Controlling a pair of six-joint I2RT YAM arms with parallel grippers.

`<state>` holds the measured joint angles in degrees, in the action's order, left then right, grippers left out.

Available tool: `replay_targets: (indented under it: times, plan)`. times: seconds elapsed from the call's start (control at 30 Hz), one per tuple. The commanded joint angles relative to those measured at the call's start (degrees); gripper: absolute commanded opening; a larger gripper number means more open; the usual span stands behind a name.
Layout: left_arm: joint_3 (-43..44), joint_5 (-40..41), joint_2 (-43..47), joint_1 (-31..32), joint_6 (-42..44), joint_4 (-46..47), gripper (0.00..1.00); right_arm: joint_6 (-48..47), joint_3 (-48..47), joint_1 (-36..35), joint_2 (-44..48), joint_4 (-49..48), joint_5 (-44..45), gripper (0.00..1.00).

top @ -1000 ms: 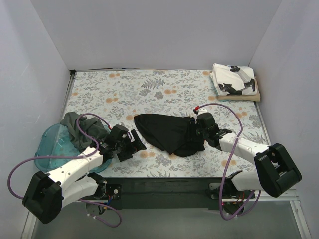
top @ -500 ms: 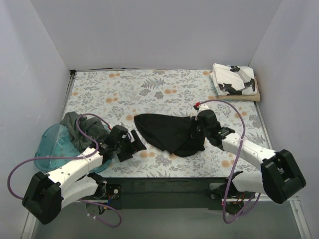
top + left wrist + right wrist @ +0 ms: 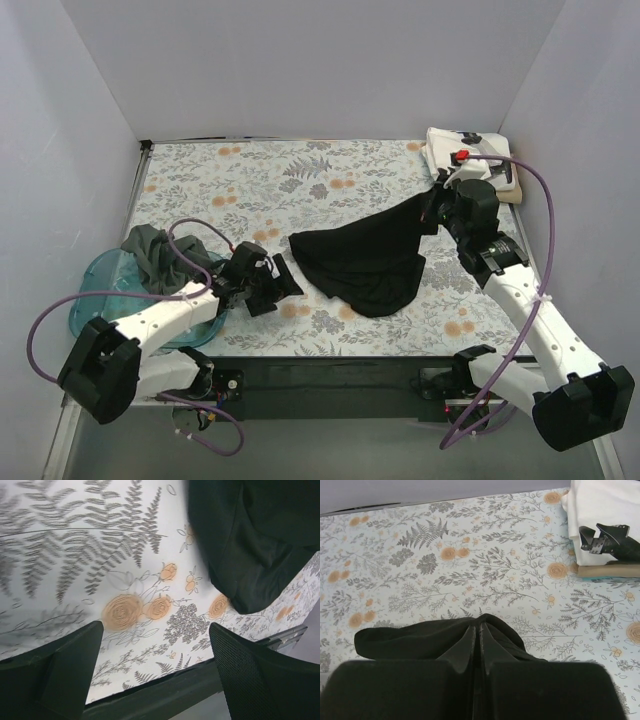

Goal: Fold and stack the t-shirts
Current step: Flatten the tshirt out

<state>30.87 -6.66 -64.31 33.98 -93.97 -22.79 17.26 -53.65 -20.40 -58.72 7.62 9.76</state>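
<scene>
The black t-shirt (image 3: pixel 360 262) lies mid-table, one edge stretched up toward the back right. My right gripper (image 3: pixel 438 200) is shut on that edge; in the right wrist view the cloth (image 3: pixel 415 637) bunches around the closed gripper (image 3: pixel 480 635). My left gripper (image 3: pixel 276 284) hovers open just left of the shirt, holding nothing. In the left wrist view it (image 3: pixel 156 647) stands over bare tablecloth, the black shirt (image 3: pixel 250 545) ahead to the right. A folded white printed t-shirt (image 3: pixel 470 160) rests on a tan one (image 3: pixel 512 197) at the back right. A grey-green t-shirt (image 3: pixel 150 255) hangs over the tub.
A translucent blue tub (image 3: pixel 100 300) sits at the near left corner. The table's dark front edge (image 3: pixel 165 692) runs just below my left fingers. White walls close in the floral tablecloth (image 3: pixel 250 180) on three sides.
My right gripper closed on the black shirt's edge, then rose and pulled it toward the back right, stretching the cloth. My left gripper edged slightly right and stayed open.
</scene>
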Motion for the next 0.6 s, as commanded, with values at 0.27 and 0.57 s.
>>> replay_targets:
  times: [0.27, 0.57]
  plan:
    - [7.35, -6.35, -18.38, 5.4, -7.27, 17.15, 0.56, -0.47, 8.81, 3.09, 5.98, 1.79, -1.23, 0.01]
    - [14.03, -6.35, -29.36, 8.39, -9.39, 20.94, 0.42, -0.56, 13.04, 5.28, 8.53, 1.88, -0.88, 0.01]
